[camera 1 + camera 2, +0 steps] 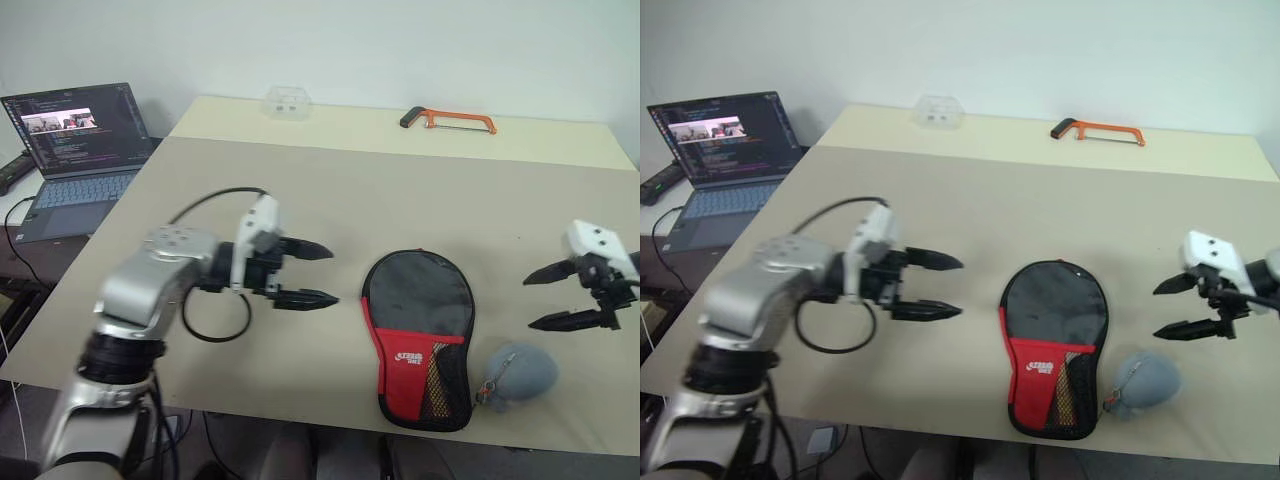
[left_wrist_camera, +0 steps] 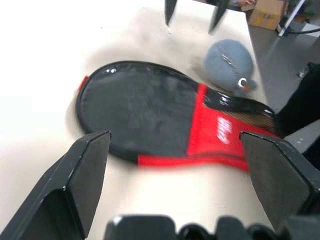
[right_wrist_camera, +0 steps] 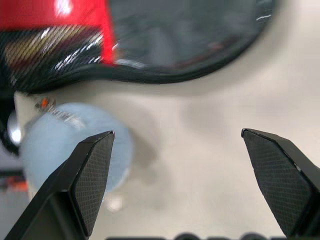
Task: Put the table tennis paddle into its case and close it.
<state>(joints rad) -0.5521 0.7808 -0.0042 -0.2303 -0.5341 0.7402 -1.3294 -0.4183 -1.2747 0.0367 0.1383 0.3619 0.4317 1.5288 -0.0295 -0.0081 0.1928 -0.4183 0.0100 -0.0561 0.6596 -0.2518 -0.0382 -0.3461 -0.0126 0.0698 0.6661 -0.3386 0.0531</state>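
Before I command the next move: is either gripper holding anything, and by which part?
Nothing is held. The left gripper and right gripper both hang open above the table, one on each side of the case, touching nothing.

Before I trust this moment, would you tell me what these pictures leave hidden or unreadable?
- Paddle: whether it lies inside the case cannot be told; the fabric hides the inside in every view.
- Zip: too small in the eye views, blurred in the left wrist view, so closed or not is unclear.
- Laptop screen text: too small.
- Clear item at the table's far edge: too small to identify.
- Grey pouch: partly behind the right gripper's finger.
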